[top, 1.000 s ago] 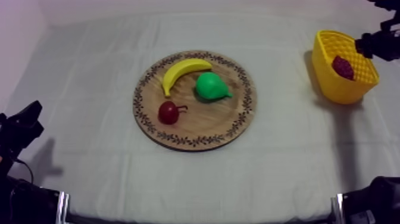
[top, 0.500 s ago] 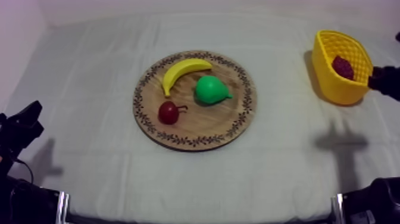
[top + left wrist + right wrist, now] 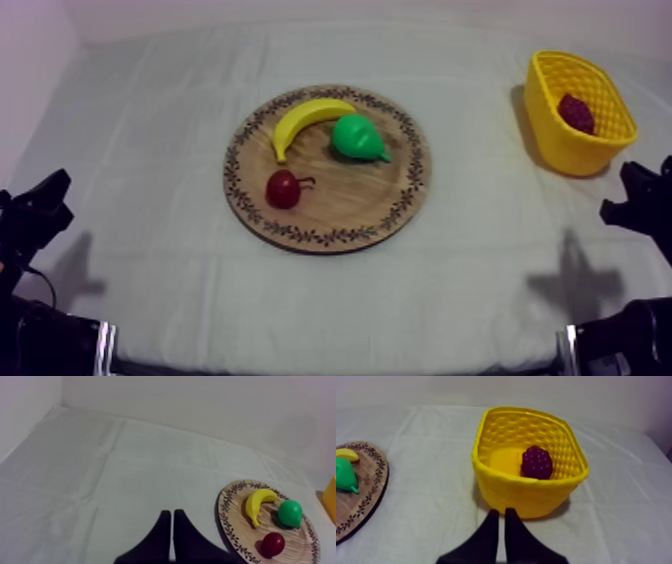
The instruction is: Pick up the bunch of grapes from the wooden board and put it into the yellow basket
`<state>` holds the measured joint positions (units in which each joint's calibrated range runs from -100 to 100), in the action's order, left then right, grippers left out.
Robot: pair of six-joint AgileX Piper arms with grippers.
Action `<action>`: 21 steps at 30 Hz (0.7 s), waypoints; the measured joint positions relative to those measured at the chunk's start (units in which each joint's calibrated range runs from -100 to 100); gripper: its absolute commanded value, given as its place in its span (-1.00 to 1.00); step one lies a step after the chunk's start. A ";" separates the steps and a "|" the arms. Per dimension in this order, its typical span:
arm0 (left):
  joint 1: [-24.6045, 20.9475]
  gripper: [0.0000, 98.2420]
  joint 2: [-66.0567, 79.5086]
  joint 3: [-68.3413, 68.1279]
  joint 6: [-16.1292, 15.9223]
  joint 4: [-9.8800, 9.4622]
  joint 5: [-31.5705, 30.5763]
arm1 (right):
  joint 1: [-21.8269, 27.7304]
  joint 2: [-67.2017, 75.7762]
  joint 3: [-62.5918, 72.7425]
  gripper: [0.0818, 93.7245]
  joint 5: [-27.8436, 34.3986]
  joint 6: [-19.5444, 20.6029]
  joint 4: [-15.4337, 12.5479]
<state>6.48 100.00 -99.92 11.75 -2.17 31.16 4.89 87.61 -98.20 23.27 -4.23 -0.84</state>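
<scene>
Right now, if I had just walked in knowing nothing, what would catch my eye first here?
The bright yellow basket at the right side of the table stands out first, with a dark purple bunch of grapes lying inside it. Next comes the round wooden board in the middle, carrying a banana, a green pear and a small red fruit.

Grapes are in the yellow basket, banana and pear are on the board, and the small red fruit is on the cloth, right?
Not quite: the small red fruit lies on the wooden board, not the cloth, as the top view shows, near the banana and pear. The bunch of grapes is in the yellow basket.
</scene>
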 measured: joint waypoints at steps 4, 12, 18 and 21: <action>0.00 -1.00 0.00 0.00 0.00 0.00 0.00 | 0.26 3.68 -1.24 -0.99 0.50 1.24 -0.44; 0.00 -1.00 0.00 0.00 0.00 0.00 0.00 | 0.14 8.03 -1.50 -0.99 6.63 1.57 -2.98; 0.00 -1.00 0.00 0.00 0.00 0.00 0.00 | -0.70 8.09 -1.50 -0.96 9.45 5.82 -2.50; 0.00 -1.00 0.00 0.00 -0.03 0.00 0.00 | -0.79 8.11 -1.50 -0.92 9.45 7.93 -1.81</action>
<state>6.48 100.00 -99.92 11.72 -2.17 31.16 4.10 95.72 -99.70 32.72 3.70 -2.65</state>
